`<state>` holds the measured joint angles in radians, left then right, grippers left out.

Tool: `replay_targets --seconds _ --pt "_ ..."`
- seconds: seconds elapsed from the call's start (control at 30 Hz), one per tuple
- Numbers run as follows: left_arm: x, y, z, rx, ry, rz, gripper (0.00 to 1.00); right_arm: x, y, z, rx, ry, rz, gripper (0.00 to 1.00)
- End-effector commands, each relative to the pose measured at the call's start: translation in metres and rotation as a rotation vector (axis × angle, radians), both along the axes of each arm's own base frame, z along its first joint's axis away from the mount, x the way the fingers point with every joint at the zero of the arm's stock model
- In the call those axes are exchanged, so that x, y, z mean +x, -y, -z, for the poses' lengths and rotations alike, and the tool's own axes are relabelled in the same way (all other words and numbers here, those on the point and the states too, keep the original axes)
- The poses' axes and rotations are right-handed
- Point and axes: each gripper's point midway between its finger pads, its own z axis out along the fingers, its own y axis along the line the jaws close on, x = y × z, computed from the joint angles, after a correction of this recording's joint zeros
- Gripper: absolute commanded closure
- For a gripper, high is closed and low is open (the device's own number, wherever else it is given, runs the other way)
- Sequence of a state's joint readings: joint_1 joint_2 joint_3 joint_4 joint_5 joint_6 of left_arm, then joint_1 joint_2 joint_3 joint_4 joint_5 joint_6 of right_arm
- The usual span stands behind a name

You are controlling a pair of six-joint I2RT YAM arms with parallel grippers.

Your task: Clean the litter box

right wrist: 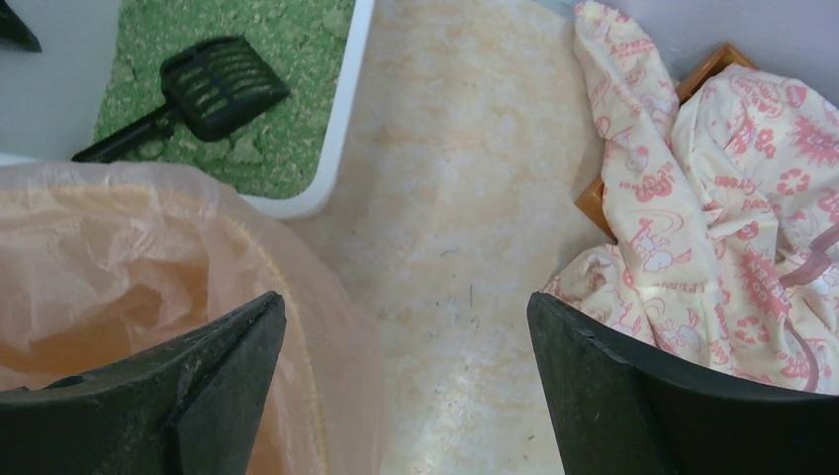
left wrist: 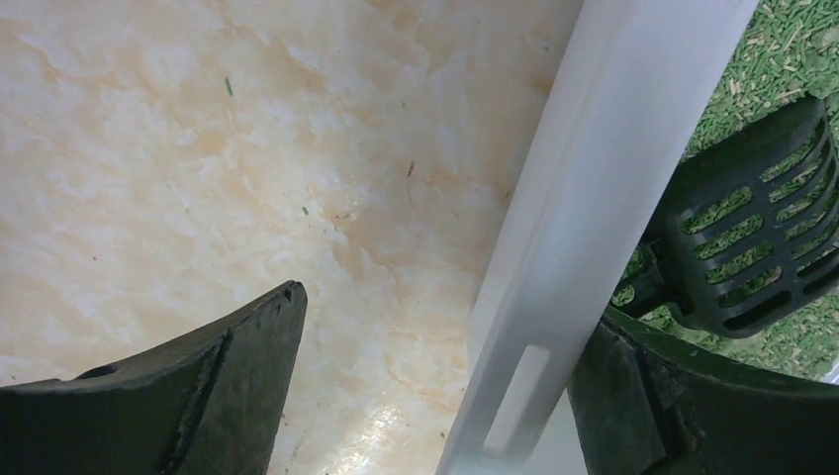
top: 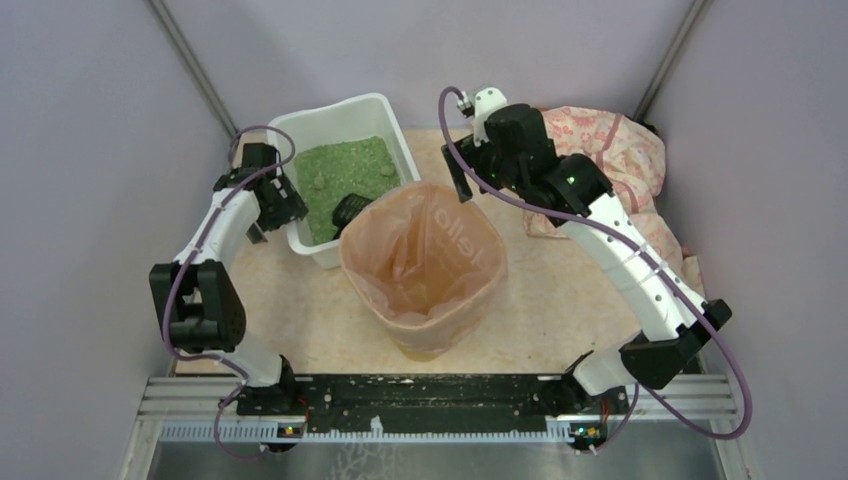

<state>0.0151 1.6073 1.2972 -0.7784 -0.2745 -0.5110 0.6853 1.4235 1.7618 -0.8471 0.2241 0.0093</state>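
The white litter box [top: 322,112] holds green litter [top: 345,168] at the back left of the table. A black slotted scoop [top: 352,210] lies on the litter at the near right corner, its head [left wrist: 762,237] resting flat and its handle [right wrist: 124,143] pointing away from the bin. My left gripper [top: 283,205] is open and straddles the box's left wall [left wrist: 594,198], one finger [left wrist: 237,376] outside over the table, the other [left wrist: 693,396] inside. My right gripper [top: 462,185] hangs open over bare table [right wrist: 455,247] beside the bin, holding nothing.
A bin lined with an orange plastic bag [top: 470,260] stands at mid table, touching the litter box's near corner. A pink-patterned cloth [top: 610,150] is heaped at the back right over a wooden item [right wrist: 707,74]. Purple walls close in on both sides.
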Motion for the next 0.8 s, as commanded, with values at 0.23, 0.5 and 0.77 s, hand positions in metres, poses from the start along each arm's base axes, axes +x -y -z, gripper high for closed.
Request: replay_targets --seconds 0.23,0.5,0.77 --pt "0.005 0.013 -0.053 -0.093 0.228 -0.005 0.01 -0.036 -0.001 0.035 -0.077 -0.149 -0.125 0.10" --pt "-0.004 0.014 -0.049 -0.094 0.222 0.006 0.01 -0.048 -0.002 0.053 -0.094 -0.227 -0.151 0.41" --pt "-0.005 0.017 -0.048 -0.099 0.219 0.028 0.01 -0.041 -0.003 0.054 -0.099 -0.215 -0.136 0.85"
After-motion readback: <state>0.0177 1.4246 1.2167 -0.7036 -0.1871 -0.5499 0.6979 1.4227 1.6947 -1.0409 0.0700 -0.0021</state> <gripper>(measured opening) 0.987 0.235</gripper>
